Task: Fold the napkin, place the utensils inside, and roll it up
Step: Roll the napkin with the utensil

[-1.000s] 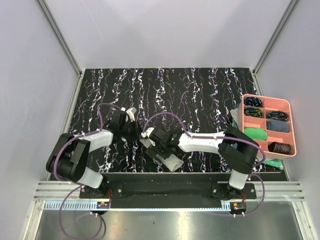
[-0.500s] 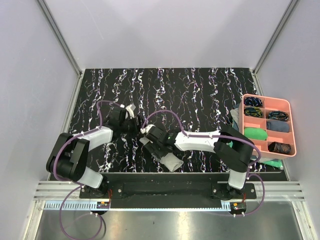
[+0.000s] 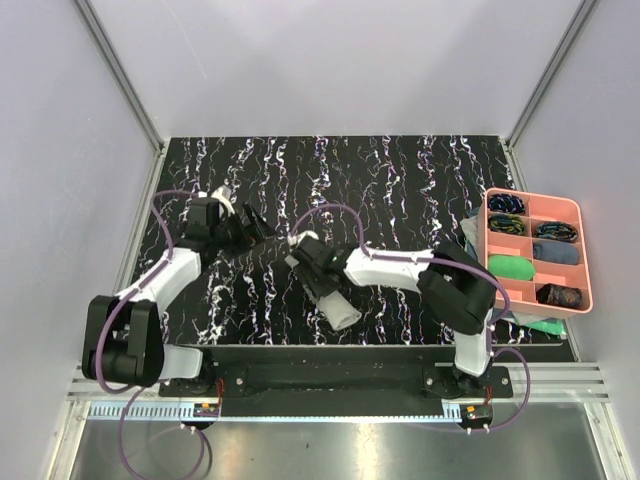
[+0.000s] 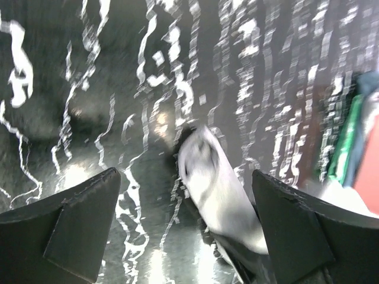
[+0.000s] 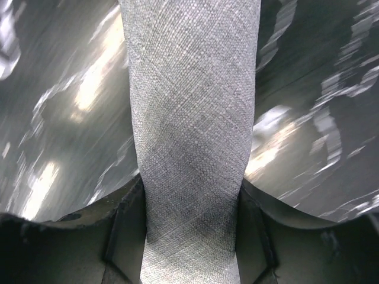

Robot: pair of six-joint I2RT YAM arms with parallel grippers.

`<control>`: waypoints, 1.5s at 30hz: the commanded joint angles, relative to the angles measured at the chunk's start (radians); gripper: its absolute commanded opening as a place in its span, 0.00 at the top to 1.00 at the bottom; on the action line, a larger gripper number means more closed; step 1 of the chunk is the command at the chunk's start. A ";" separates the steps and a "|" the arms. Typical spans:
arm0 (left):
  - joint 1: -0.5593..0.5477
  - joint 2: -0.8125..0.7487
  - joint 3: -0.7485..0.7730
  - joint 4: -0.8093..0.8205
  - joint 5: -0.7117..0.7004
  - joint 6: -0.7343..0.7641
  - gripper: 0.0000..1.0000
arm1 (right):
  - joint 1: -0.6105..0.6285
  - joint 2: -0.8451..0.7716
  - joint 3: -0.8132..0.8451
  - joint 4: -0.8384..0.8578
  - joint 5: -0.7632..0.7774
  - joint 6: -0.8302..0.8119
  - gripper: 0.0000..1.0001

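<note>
— Near the front edge of the black marbled table, your right claw pinches the rolled light grey-green cloth napkin; your left claw gapes wide, empty.
— Grip gently, so it doesn't unwind.

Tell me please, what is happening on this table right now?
The napkin lies rolled into a tight tube near the front of the table. The right gripper clasps it around its middle. The left gripper is open and apart from the roll, to its left. No utensils show; they may be inside.
</note>
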 commanded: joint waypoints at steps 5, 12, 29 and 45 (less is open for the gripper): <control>0.031 -0.138 0.106 -0.095 0.050 0.049 0.02 | -0.212 0.178 0.169 -0.104 -0.035 -0.038 0.42; 0.050 -0.241 0.142 -0.228 0.030 0.145 0.01 | -0.355 0.371 0.476 -0.162 -0.064 -0.088 0.41; 0.068 -0.391 0.148 -0.331 0.010 0.317 0.01 | -0.432 0.395 0.857 -0.251 -0.264 -0.193 0.00; 0.070 -0.646 0.037 -0.245 -0.041 0.353 0.01 | -0.432 -0.599 -0.037 0.232 -0.052 -0.164 0.00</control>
